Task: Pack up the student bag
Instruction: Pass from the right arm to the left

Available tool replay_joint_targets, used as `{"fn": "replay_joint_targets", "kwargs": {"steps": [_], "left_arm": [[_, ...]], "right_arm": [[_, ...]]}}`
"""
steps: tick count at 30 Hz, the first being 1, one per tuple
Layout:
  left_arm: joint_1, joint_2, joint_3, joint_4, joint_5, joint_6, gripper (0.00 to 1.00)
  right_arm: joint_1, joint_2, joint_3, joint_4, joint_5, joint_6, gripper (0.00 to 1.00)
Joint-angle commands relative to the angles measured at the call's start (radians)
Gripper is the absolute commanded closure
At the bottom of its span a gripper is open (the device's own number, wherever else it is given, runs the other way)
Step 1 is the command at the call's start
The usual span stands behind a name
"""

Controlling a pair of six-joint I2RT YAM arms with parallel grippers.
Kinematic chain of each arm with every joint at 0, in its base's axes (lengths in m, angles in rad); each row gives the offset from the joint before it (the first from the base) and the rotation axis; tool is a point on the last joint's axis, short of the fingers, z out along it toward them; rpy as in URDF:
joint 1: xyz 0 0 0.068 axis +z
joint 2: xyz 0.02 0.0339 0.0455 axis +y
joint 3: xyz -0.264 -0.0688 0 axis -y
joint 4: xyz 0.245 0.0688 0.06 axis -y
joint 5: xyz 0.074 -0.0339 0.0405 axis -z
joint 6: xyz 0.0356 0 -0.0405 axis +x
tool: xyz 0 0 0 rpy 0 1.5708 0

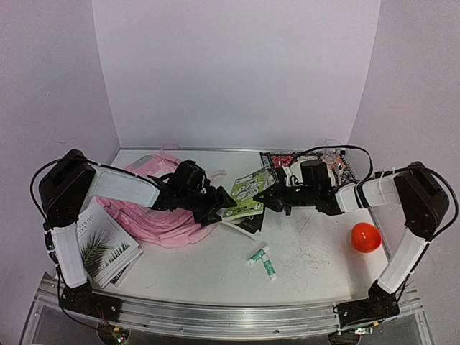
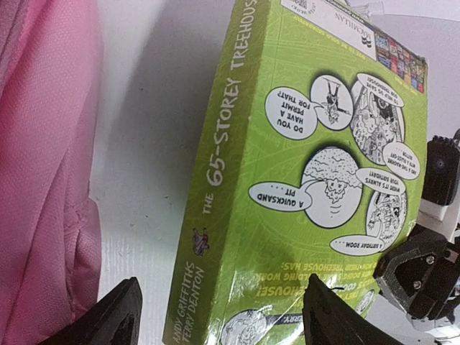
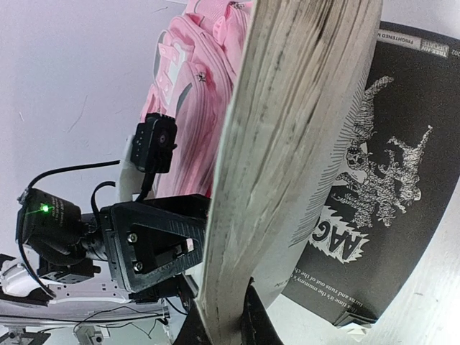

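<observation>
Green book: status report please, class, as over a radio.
Left fingers open astride green book. Right fingers shut on its page edge. Bag lies left, book outside it. Its open black page beneath.

Orange ball (image 1: pixel 365 237) right; glue sticks (image 1: pixel 268 269) centre; palm-cover book (image 1: pixel 108 250) left.

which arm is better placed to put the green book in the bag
Right, likely: the right gripper grips the green book by its page edge. The left gripper, nearer the student bag, straddles the book, jaws open.

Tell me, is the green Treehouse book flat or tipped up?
Tipped up. The green Treehouse book is raised on edge, its pages pinched by the right hand, unlike its open black page lying flat beside it.
</observation>
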Motion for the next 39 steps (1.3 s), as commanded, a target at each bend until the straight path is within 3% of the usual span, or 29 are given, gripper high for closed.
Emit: {"fn": "replay_joint_targets", "kwargs": {"steps": [1, 5, 8, 16, 24, 28, 34, 39], "left_arm": [[0.009, -0.011, 0.02, 0.098, 0.061, -0.05, 0.21], [0.007, -0.011, 0.048, 0.135, 0.098, -0.069, 0.22], [0.007, -0.019, 0.031, 0.219, 0.128, -0.116, 0.27], [0.007, -0.071, -0.04, 0.427, 0.157, -0.222, 0.61], [0.01, -0.156, -0.085, 0.469, 0.125, -0.231, 0.92], [0.015, -0.186, -0.098, 0.472, 0.111, -0.232, 1.0], [0.021, -0.21, -0.103, 0.472, 0.085, -0.242, 1.0], [0.023, -0.195, -0.088, 0.47, 0.072, -0.257, 1.0]], "right_arm": [[-0.002, -0.093, 0.003, 0.127, -0.058, 0.02, 1.0], [-0.002, -0.111, -0.005, 0.177, -0.069, 0.056, 1.0], [-0.002, -0.125, -0.004, 0.189, -0.067, 0.065, 1.0], [-0.002, -0.129, -0.023, 0.191, -0.062, 0.067, 1.0], [-0.002, -0.14, -0.059, 0.132, -0.038, 0.023, 0.97], [-0.001, -0.167, -0.048, 0.0, 0.001, -0.049, 0.87], [0.023, -0.226, 0.083, -0.382, 0.152, -0.302, 0.47], [0.055, -0.289, 0.153, -0.576, 0.344, -0.468, 0.27]]}}
